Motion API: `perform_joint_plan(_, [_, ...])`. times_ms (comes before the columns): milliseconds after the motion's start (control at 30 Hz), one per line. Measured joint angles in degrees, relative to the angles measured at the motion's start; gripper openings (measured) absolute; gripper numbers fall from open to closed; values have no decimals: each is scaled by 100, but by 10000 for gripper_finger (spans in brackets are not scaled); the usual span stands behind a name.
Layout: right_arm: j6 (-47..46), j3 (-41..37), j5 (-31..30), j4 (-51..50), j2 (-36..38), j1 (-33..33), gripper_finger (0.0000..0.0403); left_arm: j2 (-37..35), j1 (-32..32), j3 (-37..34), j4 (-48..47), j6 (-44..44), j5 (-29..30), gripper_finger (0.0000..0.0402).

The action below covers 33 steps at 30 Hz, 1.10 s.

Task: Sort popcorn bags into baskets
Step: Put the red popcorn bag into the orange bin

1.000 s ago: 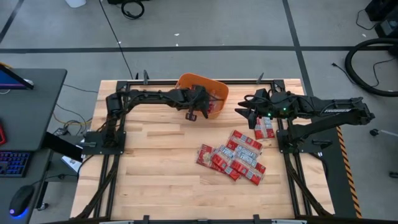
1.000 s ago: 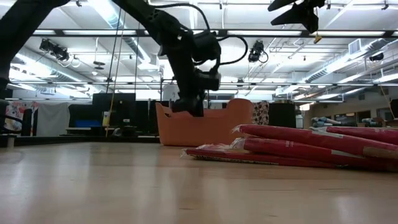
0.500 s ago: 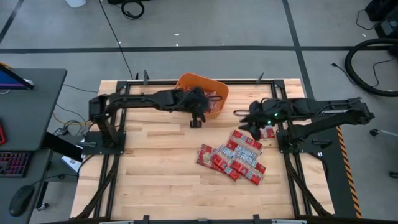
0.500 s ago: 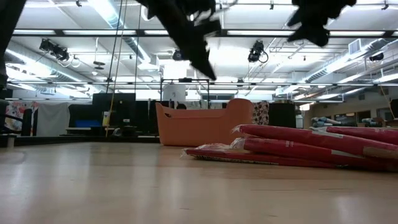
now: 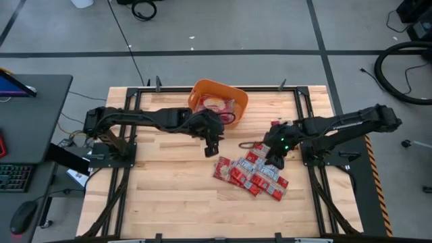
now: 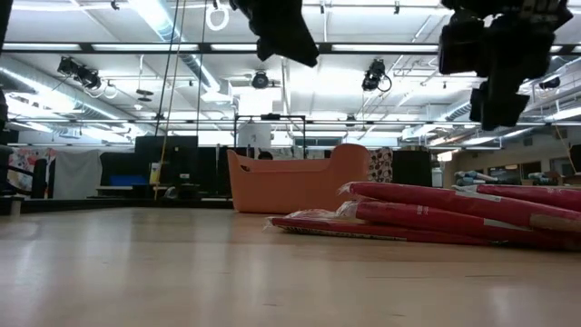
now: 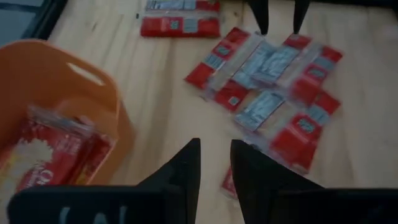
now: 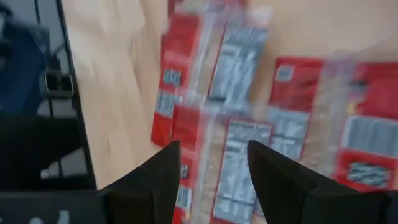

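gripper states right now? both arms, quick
Left gripper: open, empty, between the orange tub and the popcorn bags.
Right gripper: open, empty, above the bags.

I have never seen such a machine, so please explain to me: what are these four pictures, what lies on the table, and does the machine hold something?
It is a robot with two dark arms at a wooden table. One picture looks down from above, one looks level across the table, and two come from cameras on the wrists. A pile of red popcorn bags lies on the wood, and an orange tub at the far edge already holds some. The left end effector hangs between tub and pile; the right end effector hangs over the pile. Both are open and hold nothing.
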<state>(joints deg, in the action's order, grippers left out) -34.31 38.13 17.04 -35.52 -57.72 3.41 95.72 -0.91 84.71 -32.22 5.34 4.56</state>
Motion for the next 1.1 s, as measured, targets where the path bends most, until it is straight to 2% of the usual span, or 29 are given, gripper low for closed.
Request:
perform_joint_plan(100, [-63, 75, -92, -59, -403, 392, 190, 4, 141, -1, -65, 308, 4, 93])
perform_joint_plan(333, [-710, 771, -1729, -220, -1212, 1916, 178, -5, 360, -2, -270, 315, 13, 93])
perform_joint_plan(500, [-1194, 1135, -2623, -235, -1794, 2766, 177, -153, 339, 26, -916, 300, 29, 93])
perform_joint_plan(567, [-1333, 1191, -2708, -198, -2050, 3088, 177, -220, 321, 128, -1219, 305, 31, 93])
perform_joint_plan(700, [-2390, 1637, -2775, -380, -2690, 3574, 176, -407, 300, 171, -1572, 480, 45, 93])
perform_joint_plan(800, [-2721, 2348, -2938, -1116, -3323, 3826, 170, -471, 300, 173, -1622, 815, 56, 93])
perform_joint_plan(1000, [-2738, 4014, -3216, -2579, -4511, 4096, 158, -518, 310, 177, -1713, 1076, 52, 93])
perform_joint_plan(1100, [-3033, 4601, -3220, -2808, -4855, 4235, 155, -541, 375, 175, -1700, 1162, 93, 93])
